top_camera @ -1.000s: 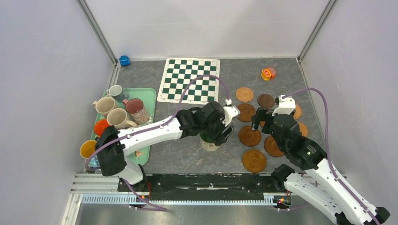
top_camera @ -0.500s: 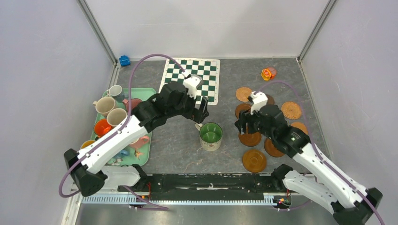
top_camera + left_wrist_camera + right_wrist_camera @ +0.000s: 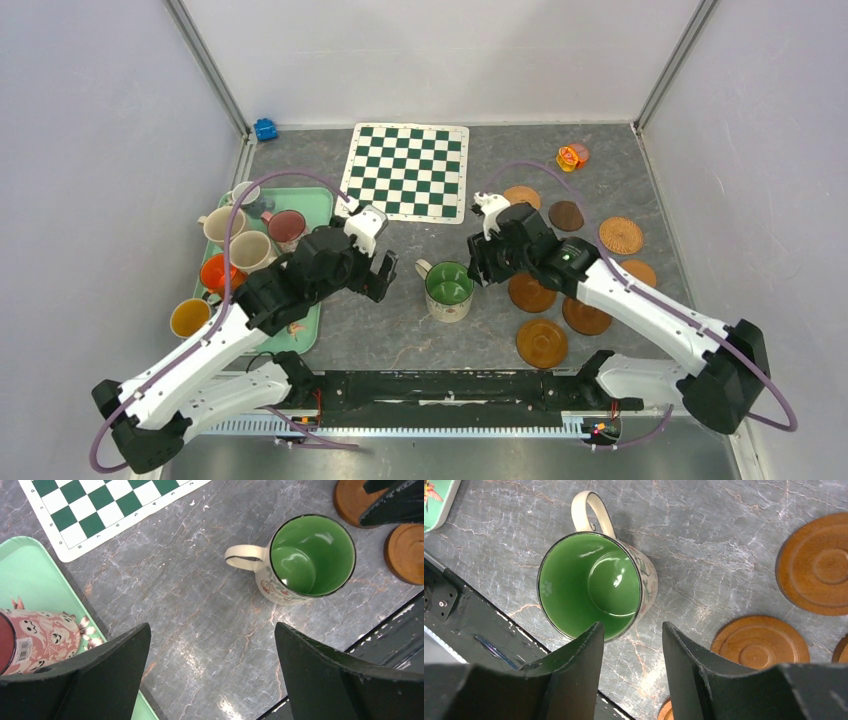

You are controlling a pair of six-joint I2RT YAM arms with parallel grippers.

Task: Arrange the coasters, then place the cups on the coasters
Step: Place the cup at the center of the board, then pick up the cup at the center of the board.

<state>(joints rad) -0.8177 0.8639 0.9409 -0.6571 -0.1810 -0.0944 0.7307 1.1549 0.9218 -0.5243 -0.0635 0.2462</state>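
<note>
The right arm (image 3: 640, 305) lies across the coasters (image 3: 542, 342). Some of them show only as slivers, and I cannot count them all. The left arm (image 3: 200, 350) covers part of the tray (image 3: 314, 205), so the cups (image 3: 222, 225) there are partly hidden too. In the left wrist view, a pink cup (image 3: 40, 637) is cut off at the edge.

The green cup (image 3: 449, 287) stands upright on the bare table (image 3: 400, 335). It is just left of the coasters and on none of them. The left gripper (image 3: 211, 630) is spread wide with nothing in it, up over the table between the tray and the green cup. The right gripper (image 3: 631, 627) is right over the green cup. Its fingers are part way apart with the rim not yet in the gap, and I cannot tell if they touch it.

The table is grey stone with pale veins. A chess mat (image 3: 410, 170) lies at the back. Plain pale walls (image 3: 440, 50) stand on three sides.
</note>
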